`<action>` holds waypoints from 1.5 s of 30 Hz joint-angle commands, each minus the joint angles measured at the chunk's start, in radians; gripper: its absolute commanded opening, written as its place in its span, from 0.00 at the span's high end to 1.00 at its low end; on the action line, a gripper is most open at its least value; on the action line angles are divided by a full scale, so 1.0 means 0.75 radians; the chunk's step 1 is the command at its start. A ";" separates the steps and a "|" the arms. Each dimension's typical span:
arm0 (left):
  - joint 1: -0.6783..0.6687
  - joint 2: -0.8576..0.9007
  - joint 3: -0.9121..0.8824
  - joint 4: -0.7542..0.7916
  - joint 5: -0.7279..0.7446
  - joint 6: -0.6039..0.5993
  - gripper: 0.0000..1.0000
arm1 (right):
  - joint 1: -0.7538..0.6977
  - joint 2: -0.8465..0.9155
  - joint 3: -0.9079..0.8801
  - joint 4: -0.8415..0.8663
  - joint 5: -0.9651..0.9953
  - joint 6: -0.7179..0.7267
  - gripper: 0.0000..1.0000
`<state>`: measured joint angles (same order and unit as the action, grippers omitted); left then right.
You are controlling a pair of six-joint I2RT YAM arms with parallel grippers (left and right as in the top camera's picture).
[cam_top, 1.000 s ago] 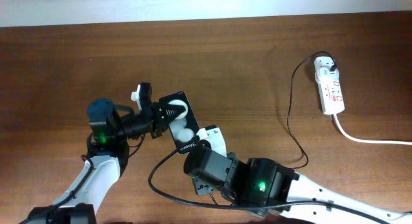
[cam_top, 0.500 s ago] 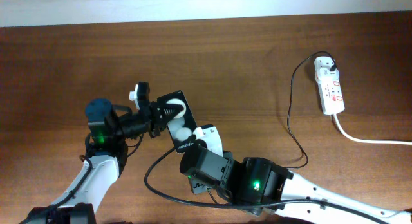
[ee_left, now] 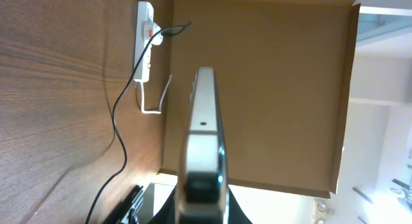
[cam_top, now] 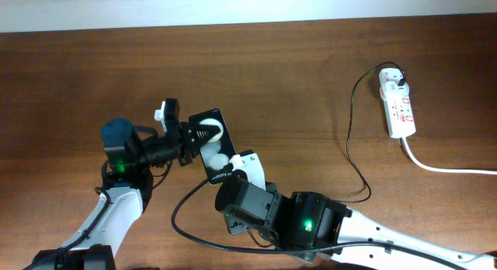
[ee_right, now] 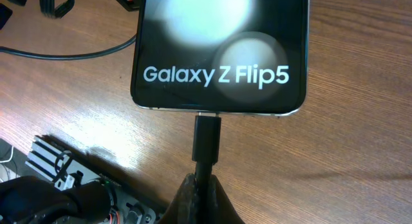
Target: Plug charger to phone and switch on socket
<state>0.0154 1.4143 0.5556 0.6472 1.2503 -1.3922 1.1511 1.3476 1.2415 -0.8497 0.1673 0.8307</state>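
The black phone (cam_top: 212, 148) is held roughly flat above the table, with my left gripper (cam_top: 197, 135) shut on its far end. In the left wrist view the phone (ee_left: 205, 114) shows edge-on between the jaws. My right gripper (ee_right: 206, 188) is shut on the charger's black cable just behind the connector (ee_right: 207, 138), whose tip meets the port in the phone's (ee_right: 219, 50) bottom edge. The charger cable (cam_top: 351, 138) runs to its white plug in the socket (cam_top: 397, 107), a white power strip at the far right. The socket's switches are too small to read.
The socket's thick white cord (cam_top: 446, 167) runs off the right edge. The right arm's own black cable loops in the air (cam_top: 180, 217) below the phone, between the two arms. A white wall borders the table's far edge.
My right gripper has closed on the cable and moved a little left and toward the phone. The arm's own cable loop has moved left. My left gripper still holds the phone.
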 commanded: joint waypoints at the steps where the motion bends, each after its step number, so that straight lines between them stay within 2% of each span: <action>1: -0.028 -0.004 0.012 0.004 0.154 0.013 1.00 | -0.010 0.004 0.010 0.040 0.107 -0.018 0.89; 3: -0.028 -0.004 0.012 0.005 0.119 0.030 1.00 | -0.011 -0.002 0.010 0.009 0.107 -0.018 0.82; 8: -0.028 -0.004 0.012 0.004 0.028 0.083 1.00 | -0.011 -0.034 0.010 -0.055 0.107 -0.018 0.72; 12: -0.043 -0.004 0.012 0.005 -0.047 0.173 1.00 | -0.011 -0.131 0.011 -0.080 0.109 -0.019 0.54; 16: -0.092 -0.004 0.026 0.005 -0.170 0.179 1.00 | -0.011 -0.277 0.011 -0.180 0.180 -0.018 0.47; 20: -0.157 -0.003 0.093 -0.023 -0.267 0.256 1.00 | -0.011 -0.452 0.010 -0.296 0.299 -0.014 0.41; 21: -0.172 -0.002 0.125 -0.082 -0.296 0.291 1.00 | -0.011 -0.503 0.010 -0.321 0.323 -0.013 0.41; 25: -0.247 0.063 0.370 -0.545 -0.432 0.563 1.00 | -0.011 -0.676 0.010 -0.408 0.382 -0.013 0.41; 31: -0.318 0.425 0.819 -0.907 -0.446 0.829 1.00 | -0.011 -0.742 0.010 -0.495 0.421 -0.013 0.41; 35: -0.365 0.724 1.117 -1.183 -0.475 1.128 1.00 | -0.011 -0.743 0.010 -0.547 0.421 -0.013 0.41; 37: -0.388 0.850 1.215 -1.246 -0.491 1.193 1.00 | -0.011 -0.743 0.010 -0.549 0.422 -0.013 0.41; 42: -0.433 1.128 1.348 -1.249 -0.491 1.253 1.00 | -0.011 -0.742 0.010 -0.549 0.422 -0.013 0.41; 45: -0.433 1.190 1.357 -1.250 -0.516 1.279 1.00 | -0.011 -0.741 0.010 -0.549 0.422 -0.013 0.41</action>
<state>-0.3073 2.2684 1.5398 -0.2920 0.8669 -0.4988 1.1469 0.7918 1.2419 -1.2606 0.4633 0.8158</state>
